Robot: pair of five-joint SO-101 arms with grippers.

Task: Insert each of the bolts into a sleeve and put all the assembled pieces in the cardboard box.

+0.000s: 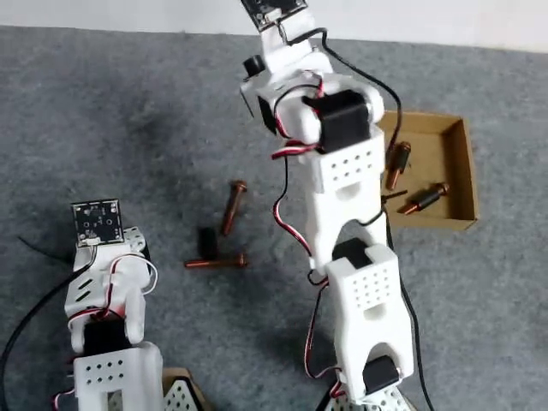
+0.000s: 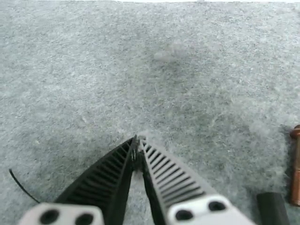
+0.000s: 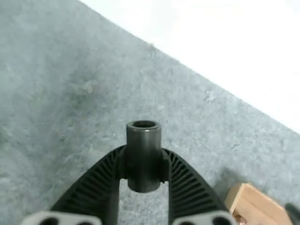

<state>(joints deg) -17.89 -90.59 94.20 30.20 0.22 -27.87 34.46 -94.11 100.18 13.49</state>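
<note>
On grey mat, bolts, sleeve, right arm overlapping cardboard box

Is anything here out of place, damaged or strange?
Nothing stands out. Two bolts and a sleeve lie loose on the carpet, outside the box. Two assembled pieces lie inside it. The right gripper holds a second sleeve. Nothing looks damaged.

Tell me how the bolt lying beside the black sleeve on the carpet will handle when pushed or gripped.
The bolt looks like rigid metal, probably heavy for its size. Its round shank lies flat, so a sideways push would likely roll it, though the grey carpet should damp that.
</note>
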